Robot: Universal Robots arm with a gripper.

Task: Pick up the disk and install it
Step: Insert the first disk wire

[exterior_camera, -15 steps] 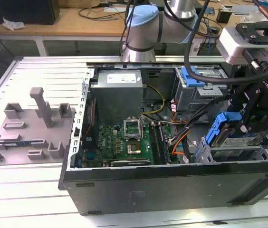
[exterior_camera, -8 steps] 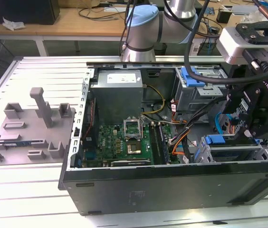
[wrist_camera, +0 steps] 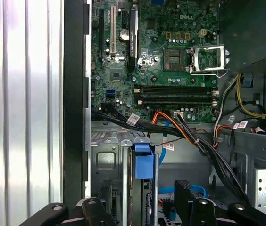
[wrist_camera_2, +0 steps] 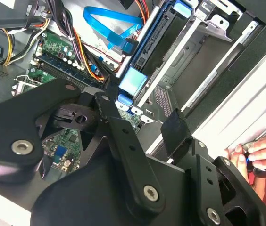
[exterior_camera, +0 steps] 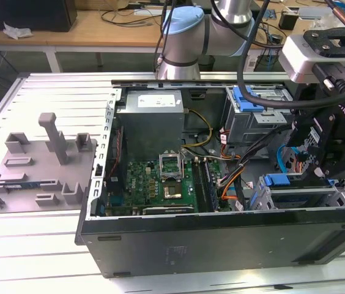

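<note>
Gripper (wrist_camera: 145, 187) fingers stood spread, holding nothing, either side of the disk (wrist_camera: 143, 162), slotted in the drive cage (wrist_camera: 105, 160) at the exterior view's lower right; likely rigid, weighty, shock-sensitive, best held by its flat sides.

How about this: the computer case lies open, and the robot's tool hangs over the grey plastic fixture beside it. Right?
Not quite. The computer case does lie open, but the tool hangs over the drive bays inside it, at the exterior view's right. The grey plastic fixture stands apart, on the exterior view's left of the case. The exterior view shows this.
</note>
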